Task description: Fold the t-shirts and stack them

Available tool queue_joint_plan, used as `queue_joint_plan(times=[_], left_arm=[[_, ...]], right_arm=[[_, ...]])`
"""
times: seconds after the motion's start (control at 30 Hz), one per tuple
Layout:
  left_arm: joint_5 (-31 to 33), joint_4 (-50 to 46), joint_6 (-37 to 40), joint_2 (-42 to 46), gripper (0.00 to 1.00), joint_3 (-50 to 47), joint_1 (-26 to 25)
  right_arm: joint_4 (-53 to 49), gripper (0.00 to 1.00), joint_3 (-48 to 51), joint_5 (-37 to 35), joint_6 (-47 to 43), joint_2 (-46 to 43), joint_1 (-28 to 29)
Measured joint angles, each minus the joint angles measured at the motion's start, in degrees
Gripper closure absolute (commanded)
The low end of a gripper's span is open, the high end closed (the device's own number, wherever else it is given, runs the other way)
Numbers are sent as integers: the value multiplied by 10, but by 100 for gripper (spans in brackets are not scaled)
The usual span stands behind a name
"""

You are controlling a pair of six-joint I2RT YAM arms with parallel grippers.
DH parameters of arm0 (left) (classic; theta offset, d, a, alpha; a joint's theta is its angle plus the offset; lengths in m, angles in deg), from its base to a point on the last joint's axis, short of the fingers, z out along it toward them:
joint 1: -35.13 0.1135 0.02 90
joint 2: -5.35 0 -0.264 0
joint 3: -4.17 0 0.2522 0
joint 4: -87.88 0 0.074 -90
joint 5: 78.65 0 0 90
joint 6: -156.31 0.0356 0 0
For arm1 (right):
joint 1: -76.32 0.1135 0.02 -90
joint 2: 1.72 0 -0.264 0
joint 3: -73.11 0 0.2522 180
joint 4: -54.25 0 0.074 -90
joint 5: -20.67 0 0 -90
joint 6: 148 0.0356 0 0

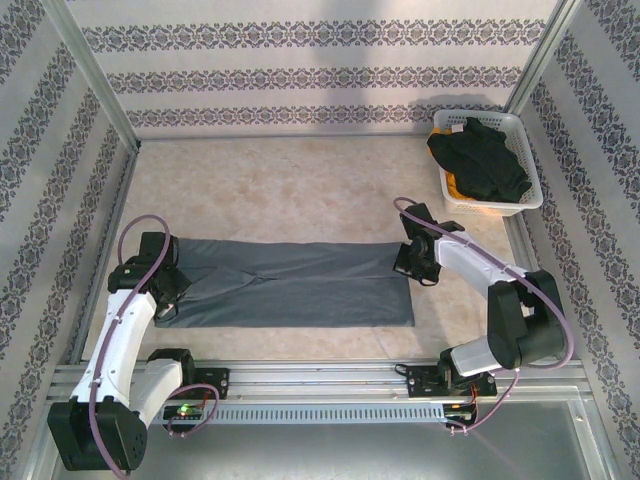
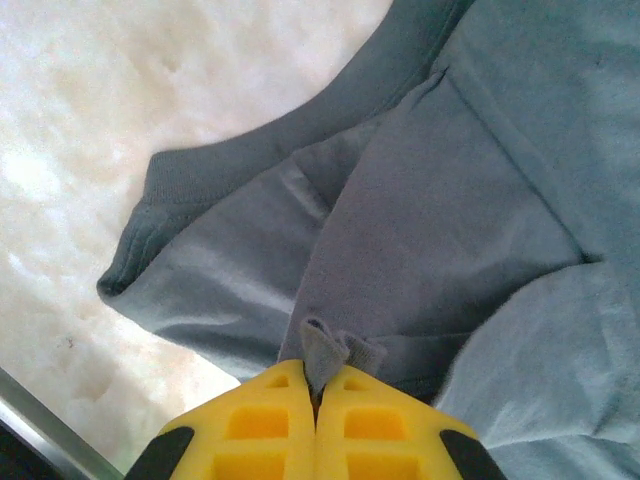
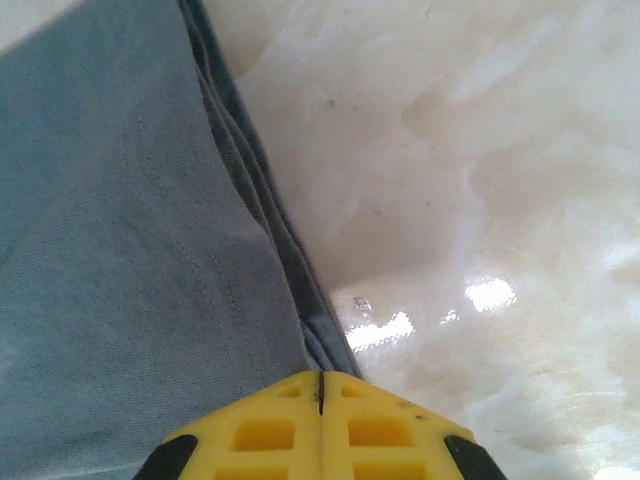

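The slate blue-grey t-shirt (image 1: 300,285) lies flat on the bench (image 1: 280,190), folded into a long band that runs left to right across the near half, with a lengthwise fold line down its middle.

The left end effector (image 2: 316,385) sits at the band's left end. Its yellow fingers (image 2: 262,420) are pressed together, and a small tuft of grey cloth stands up out of the seam between them, so it is gripping the shirt. Beyond the tips, the ribbed collar curves away to the left over overlapping layers of cloth.

The right end effector (image 3: 320,385) is at the band's right end, near the middle of that edge. Its jaws are closed too, with only a thin dark line between them. The shirt's stacked hem edges run straight up to the tips; most of the cloth lies to their left and bare bench to their right. Whether cloth is caught between these jaws cannot be told.

In the far right corner a white lattice basket (image 1: 485,117) holds the black t-shirt (image 1: 485,160), heaped loosely, with a bit of the orange-yellow t-shirt (image 1: 453,186) peeking out beneath it, well apart from both arms.
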Motion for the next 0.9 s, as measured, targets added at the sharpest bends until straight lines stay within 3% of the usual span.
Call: queue_joint_plan(times=[0.17, 0.3, 0.9], left_arm=[[-19, -10, -15, 4, 100, -2, 0], [-35, -29, -32, 19, 100, -2, 0], [-64, -62, -64, 50, 100, -38, 0]], right_arm=[[0, 100, 0, -1, 0, 19, 3], [0, 86, 0, -2, 0, 28, 3], [-13, 84, -14, -25, 0, -7, 3]])
